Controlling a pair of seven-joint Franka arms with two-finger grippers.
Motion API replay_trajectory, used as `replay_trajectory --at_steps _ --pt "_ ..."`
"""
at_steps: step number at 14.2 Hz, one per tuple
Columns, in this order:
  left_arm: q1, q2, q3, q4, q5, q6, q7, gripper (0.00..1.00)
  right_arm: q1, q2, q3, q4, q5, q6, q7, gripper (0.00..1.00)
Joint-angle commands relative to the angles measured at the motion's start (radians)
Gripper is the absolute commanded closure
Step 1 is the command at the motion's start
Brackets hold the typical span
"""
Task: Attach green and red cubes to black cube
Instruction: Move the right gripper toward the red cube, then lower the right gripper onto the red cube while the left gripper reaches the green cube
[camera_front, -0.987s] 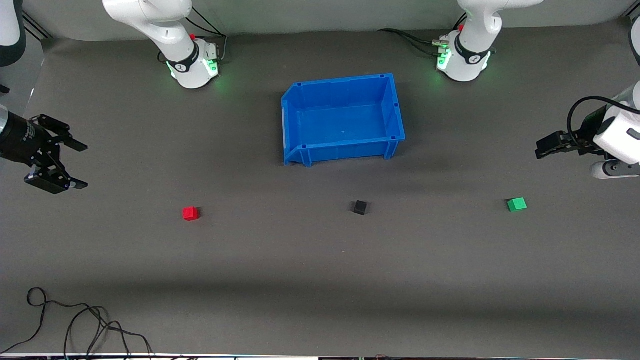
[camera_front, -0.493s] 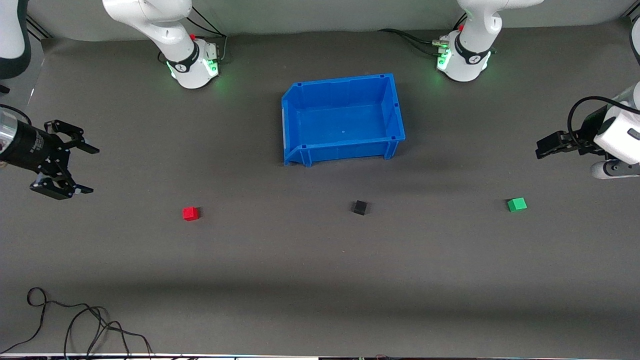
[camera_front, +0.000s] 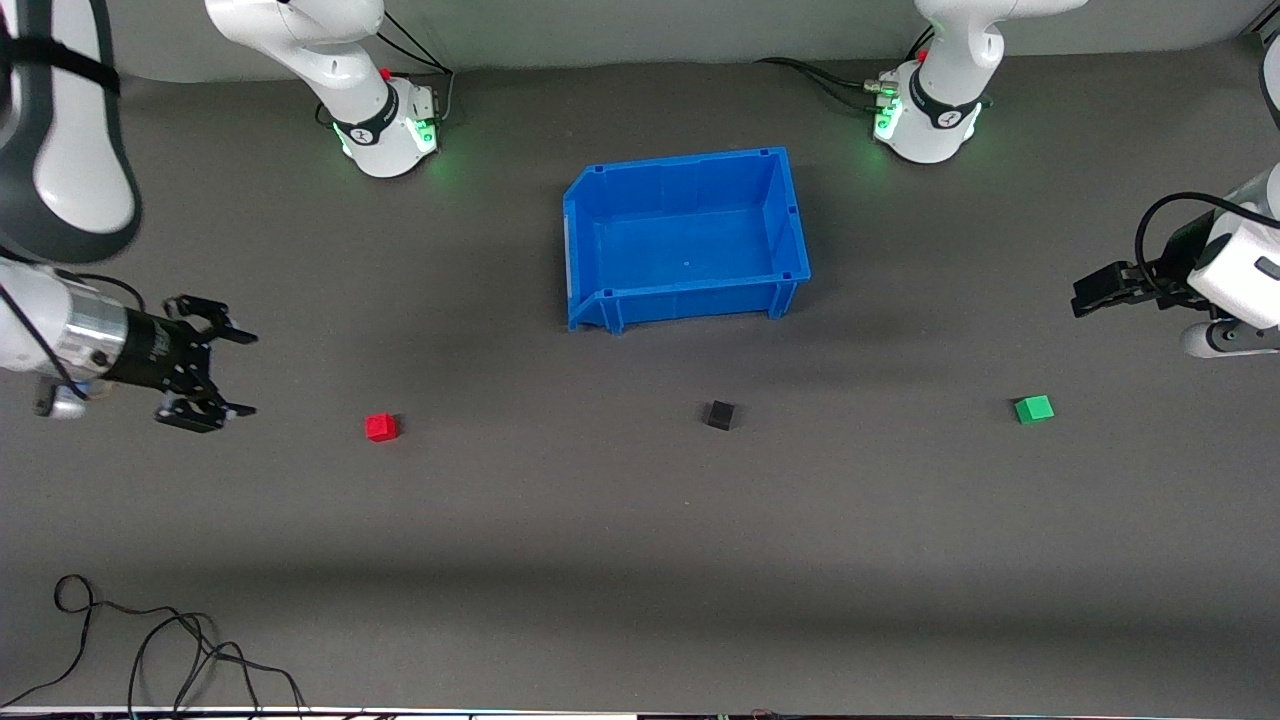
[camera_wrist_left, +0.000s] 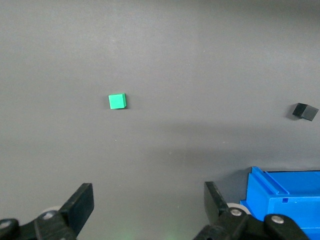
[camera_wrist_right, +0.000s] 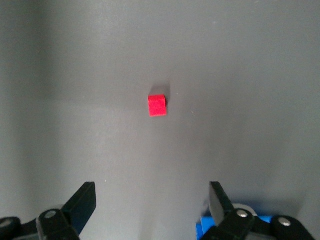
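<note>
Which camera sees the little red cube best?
The right wrist view: the red cube sits alone in the middle of that picture, well beyond the open fingers of the right gripper. The front view shows it as a small block on the table. The left wrist view does not show it.

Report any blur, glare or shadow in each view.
Front view: right arm's upper link blurred; soft shadow bands on the table; green glow at both bases. Left wrist view: green cube sharp, faint shadow. Right wrist view: red cube slightly soft, short shadow. No glare.
</note>
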Motion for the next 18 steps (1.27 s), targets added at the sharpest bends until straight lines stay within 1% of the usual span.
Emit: replay_trajectory --at_steps 1,2,3,6,8,9,11,13,14,15,18 --pt "0.031 -0.003 0.004 -0.003 0.006 -0.008 0.018 0.02 0.008 -0.019 -0.005 -0.191 0.062 0.217 -0.081 0.00" --pt "0.032 0.003 0.004 -0.008 0.006 -0.002 0.018 0.01 0.009 -0.004 -0.005 -0.243 0.091 0.297 -0.129 0.00" --pt "0.034 0.008 0.005 -0.017 0.008 0.007 0.018 0.01 0.009 0.025 -0.005 -0.268 0.121 0.348 -0.170 0.00" --pt "0.037 0.046 0.005 -0.063 0.011 0.062 0.018 0.01 0.008 0.128 -0.005 -0.271 0.207 0.420 -0.281 0.00" --pt "0.063 0.074 0.005 -0.080 0.011 0.083 0.035 0.01 0.009 0.209 -0.003 -0.268 0.263 0.493 -0.333 0.00" --pt "0.066 0.090 0.005 -0.080 0.011 0.089 0.061 0.01 0.009 0.232 -0.002 -0.268 0.276 0.523 -0.356 0.00" --pt "0.106 0.158 0.005 -0.081 0.017 0.130 0.065 0.01 0.009 0.263 0.000 -0.262 0.281 0.540 -0.378 0.00" --pt "0.109 0.234 0.005 -0.081 0.017 0.202 0.072 0.01 0.009 0.284 0.004 -0.261 0.283 0.580 -0.382 0.00" --pt "0.117 0.267 0.007 -0.086 0.017 0.233 0.103 0.01 0.009 0.298 0.004 -0.247 0.284 0.584 -0.382 0.00" --pt "0.136 0.293 0.005 -0.101 0.017 0.269 0.142 0.01 0.009 0.309 0.004 -0.241 0.306 0.586 -0.382 0.00" --pt "0.156 0.379 0.007 -0.124 0.017 0.364 0.147 0.01 0.035 0.321 0.006 -0.238 0.320 0.589 -0.382 0.00"
